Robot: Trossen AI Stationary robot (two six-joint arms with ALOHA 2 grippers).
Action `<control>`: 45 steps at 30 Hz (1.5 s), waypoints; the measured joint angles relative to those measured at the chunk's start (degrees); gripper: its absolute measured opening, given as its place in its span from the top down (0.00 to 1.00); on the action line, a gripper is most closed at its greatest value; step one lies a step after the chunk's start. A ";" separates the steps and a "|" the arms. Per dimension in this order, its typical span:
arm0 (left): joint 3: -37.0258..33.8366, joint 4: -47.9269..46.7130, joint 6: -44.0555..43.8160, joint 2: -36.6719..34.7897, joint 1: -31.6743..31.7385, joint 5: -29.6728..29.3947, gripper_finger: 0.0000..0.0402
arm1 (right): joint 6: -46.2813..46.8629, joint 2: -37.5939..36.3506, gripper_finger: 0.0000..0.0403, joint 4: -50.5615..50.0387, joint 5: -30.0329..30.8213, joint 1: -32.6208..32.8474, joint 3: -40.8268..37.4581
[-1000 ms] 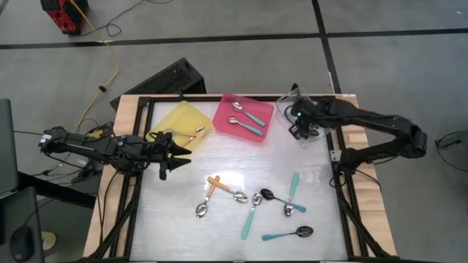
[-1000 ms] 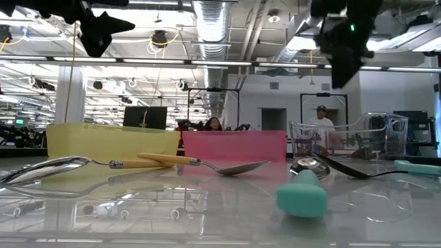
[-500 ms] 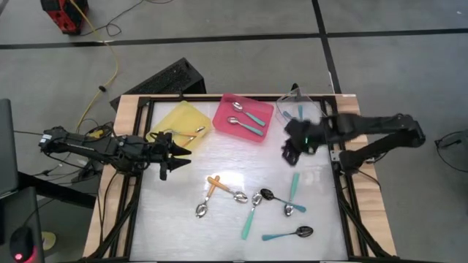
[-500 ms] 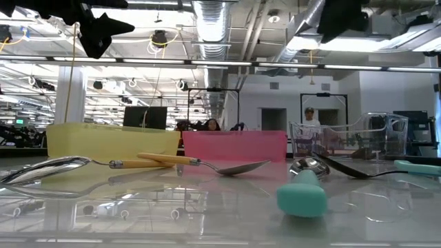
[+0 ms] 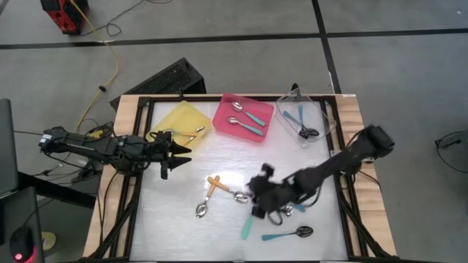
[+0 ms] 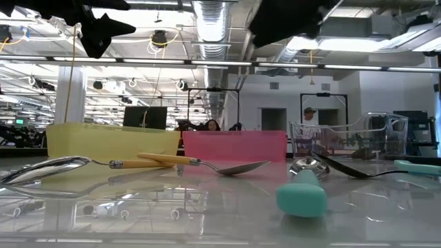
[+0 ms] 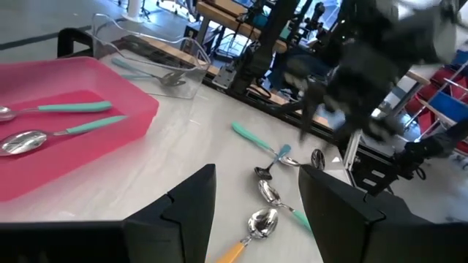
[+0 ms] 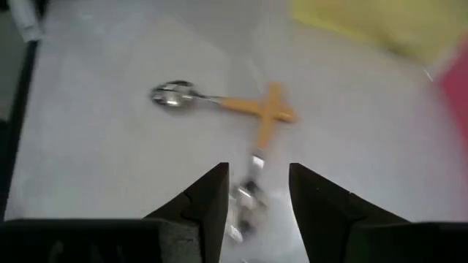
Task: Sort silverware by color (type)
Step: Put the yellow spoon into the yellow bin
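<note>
Holding two teal spoons (image 5: 246, 120), pink tray (image 5: 225, 109); both grippers spread, empty.

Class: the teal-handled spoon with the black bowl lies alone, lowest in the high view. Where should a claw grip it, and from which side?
Grip the spoon at the middle of its handle, coming straight down with the fingers set across it. It lies flat, and the handle is straight with nothing beside it, while the bowl is rounded and likely slippery.
</note>
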 joint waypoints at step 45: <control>-0.44 0.02 -0.46 0.00 -0.01 -0.43 0.55 | -7.55 26.07 0.38 2.35 -8.90 -10.29 11.00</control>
